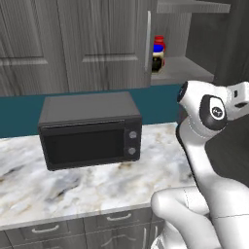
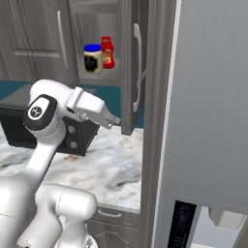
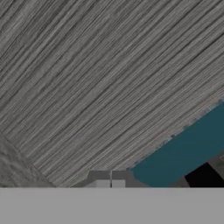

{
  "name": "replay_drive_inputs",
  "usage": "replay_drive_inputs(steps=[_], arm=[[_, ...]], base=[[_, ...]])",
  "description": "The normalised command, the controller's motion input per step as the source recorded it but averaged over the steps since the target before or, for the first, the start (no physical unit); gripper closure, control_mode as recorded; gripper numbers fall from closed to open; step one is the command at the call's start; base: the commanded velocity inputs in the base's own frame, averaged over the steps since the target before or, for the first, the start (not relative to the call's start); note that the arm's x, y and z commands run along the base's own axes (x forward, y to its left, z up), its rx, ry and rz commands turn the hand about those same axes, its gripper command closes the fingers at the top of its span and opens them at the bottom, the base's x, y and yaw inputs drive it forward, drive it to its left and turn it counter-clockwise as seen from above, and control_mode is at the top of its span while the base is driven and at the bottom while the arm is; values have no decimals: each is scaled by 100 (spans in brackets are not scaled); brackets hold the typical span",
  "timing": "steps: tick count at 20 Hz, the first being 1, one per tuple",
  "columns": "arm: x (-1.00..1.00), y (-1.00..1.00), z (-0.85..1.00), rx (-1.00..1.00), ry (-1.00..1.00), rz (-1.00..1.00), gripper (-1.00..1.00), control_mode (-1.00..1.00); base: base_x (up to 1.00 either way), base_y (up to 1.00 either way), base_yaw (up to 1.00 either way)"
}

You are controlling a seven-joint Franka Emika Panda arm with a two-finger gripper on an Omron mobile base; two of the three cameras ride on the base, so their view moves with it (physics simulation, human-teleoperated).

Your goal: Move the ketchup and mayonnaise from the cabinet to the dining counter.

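The grey wood-grain cabinet [image 2: 128, 63] stands with one door swung open, its edge and long silver bar handle [image 2: 137, 68] turned toward the right base camera, and on the exposed shelf [image 1: 182, 68] sit both task items. The mayonnaise [image 2: 93, 58], a squat jar with a bright blue lid, stands upright toward the front of the shelf, and the ketchup [image 2: 107, 52], an all-red squeeze bottle, stands upright just beside and slightly behind it; from the left base view the pair overlap, the red cap peeking above the blue lid (the jar body looks dark from that side). The gripper [image 2: 116, 123] is held out from the white arm at the lower edge of the open door, below the shelf and well apart from either item, its jaws pressed together on nothing. In the hand view the closed fingertips [image 3: 103, 183] sit side by side at the bottom, facing close wood-grain panelling, with a strip of teal backsplash [image 3: 183, 151] at the lower right. Under the cabinet a black microwave [image 1: 90, 129] rests on the marble counter [image 1: 97, 185], with grey drawers [image 1: 116, 221] below, and a tall pale grey panel [image 2: 208, 97] rises on the right side of the right base view.
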Motion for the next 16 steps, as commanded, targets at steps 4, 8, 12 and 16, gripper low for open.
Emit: replay_drive_inputs(steps=[4, 8, 12, 16], arm=[[-7, -84, -8, 0, 0, 0, 100, -100], [0, -73, -6, 2, 0, 1, 100, -100], [0, -16, 0, 10, 0, 9, 100, -100], [1, 37, 8, 23, -9, 12, 100, -100]], base=[[0, 0, 0], [0, 0, 0], [0, 0, 0], [0, 0, 0]])
